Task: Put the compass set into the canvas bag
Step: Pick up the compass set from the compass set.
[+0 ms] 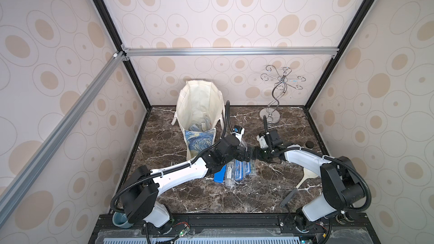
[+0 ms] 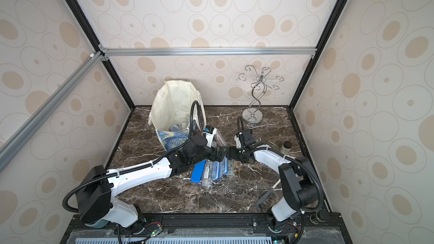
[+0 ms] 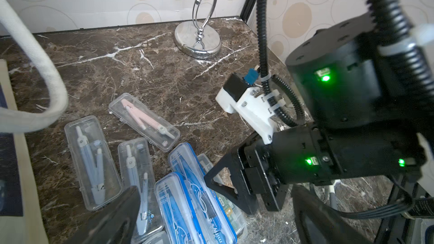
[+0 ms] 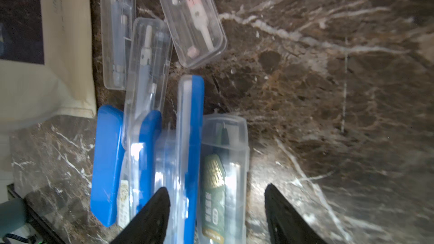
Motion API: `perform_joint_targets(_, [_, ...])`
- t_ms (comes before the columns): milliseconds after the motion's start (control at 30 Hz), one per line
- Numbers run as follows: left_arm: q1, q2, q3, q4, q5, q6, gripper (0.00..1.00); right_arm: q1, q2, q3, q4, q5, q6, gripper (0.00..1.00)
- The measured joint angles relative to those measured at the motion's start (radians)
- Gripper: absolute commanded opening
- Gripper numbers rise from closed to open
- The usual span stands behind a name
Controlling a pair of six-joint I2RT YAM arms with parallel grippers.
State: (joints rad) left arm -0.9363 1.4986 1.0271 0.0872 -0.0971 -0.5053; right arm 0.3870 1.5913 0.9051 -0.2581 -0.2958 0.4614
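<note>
Right now your right gripper (image 4: 216, 187) sits low over the pile of compass sets (image 1: 234, 172) in the middle of the worktop (image 1: 206, 195). Its jaws are partly spread astride the green-labelled compass set (image 4: 222, 179). One finger overlaps the blue-edged case (image 4: 190, 113) beside it, and the other stands just clear of the clear shell, so nothing is pinched. Your left gripper (image 1: 245, 155) hovers over the same pile, jaws spread wide and empty, nearly tip to tip with the right one. The canvas bag (image 1: 199, 104) stands upright and open at the back left of the worktop, near the pile, with a few cases (image 1: 197, 126) lying in its bottom.
</note>
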Motion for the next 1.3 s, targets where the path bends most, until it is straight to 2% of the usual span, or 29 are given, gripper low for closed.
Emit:
perform_joint_targets(333, [0.0,-0.007,-0.029,0.008,-0.028,-0.019,1.0,0.001,0.132,0.125,0.058,-0.037,0.006,0.53])
perform_joint_targets(567, [0.0,-0.007,-0.03,0.008,-0.041,-0.021,1.0,0.006,0.204,0.156,0.066,-0.064,0.017,0.44])
perform_joint_targets(733, [0.0,-0.006,-0.03,0.008,-0.043,-0.021,1.0,0.007,0.223,0.159,0.068,-0.082,0.025,0.29])
perform_joint_targets(867, [0.0,-0.003,-0.03,0.006,-0.044,-0.02,1.0,0.006,0.223,0.16,0.072,-0.091,0.031,0.23])
perform_joint_targets(1300, [0.0,0.018,-0.03,0.005,-0.047,-0.02,1.0,0.006,0.195,0.169,0.058,-0.091,0.035,0.16])
